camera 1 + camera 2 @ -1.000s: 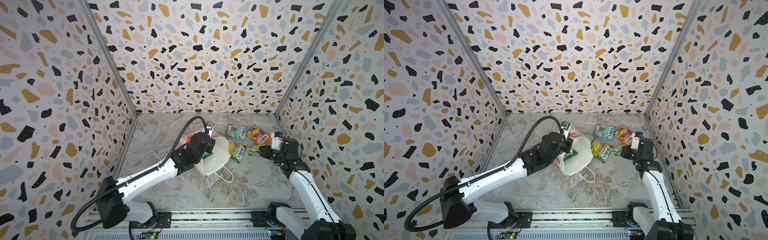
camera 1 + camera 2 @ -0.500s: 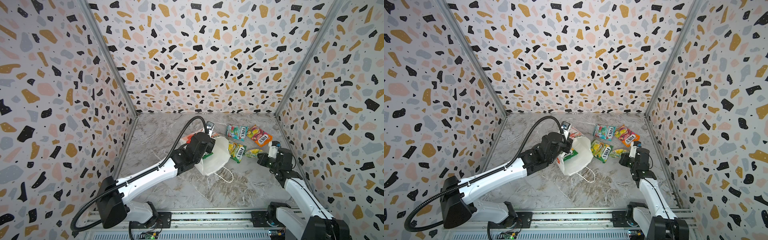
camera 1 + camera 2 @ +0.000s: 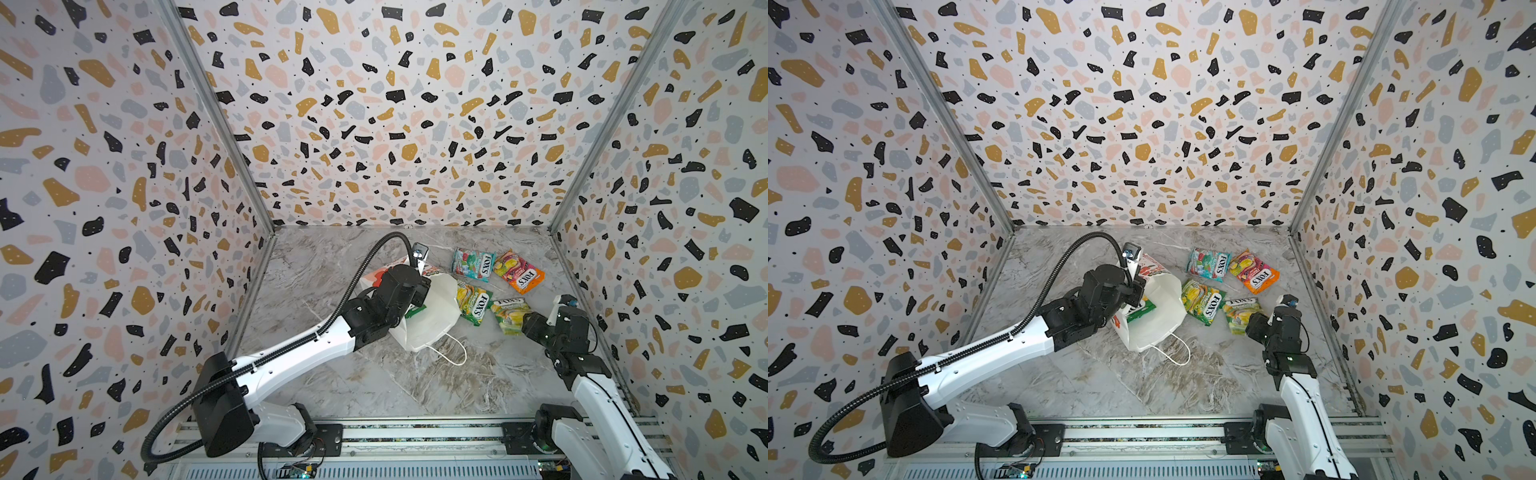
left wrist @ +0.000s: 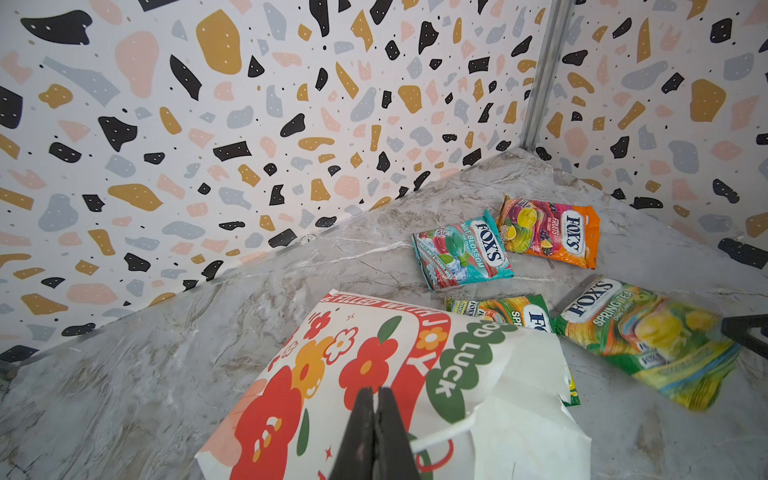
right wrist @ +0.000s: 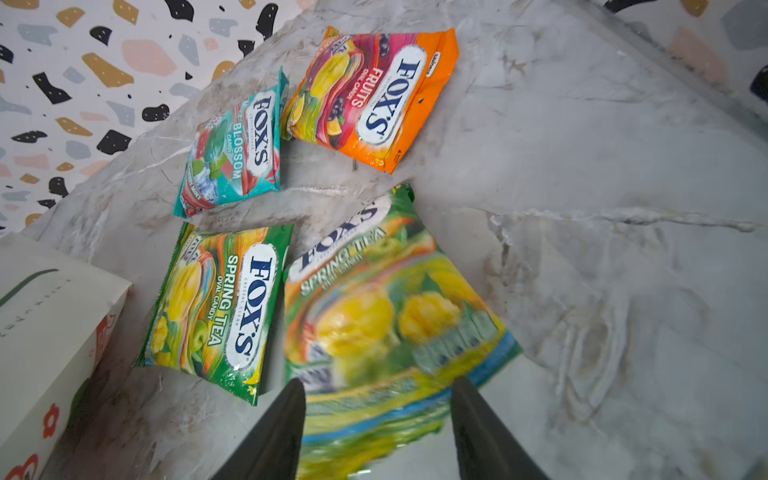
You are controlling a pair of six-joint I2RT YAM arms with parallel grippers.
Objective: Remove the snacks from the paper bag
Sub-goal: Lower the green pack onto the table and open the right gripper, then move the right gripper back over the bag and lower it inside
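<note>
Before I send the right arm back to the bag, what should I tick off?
1. Bag held: the left gripper has its jaws shut on the rim of the paper bag. Ok.
2. Release done: the right gripper has its jaws apart, but the nearest green-yellow packet shows blurred between them. Cannot tell.
3. Bag mouth open: its white inside shows in both top views. Ok.
4. Unloaded snacks out of the way: the teal packet, orange packet and second green-yellow packet lie flat on the table beside the bag. Ok.
5. Bag emptied: a green shape shows in the mouth; packet or print, cannot tell.
</note>
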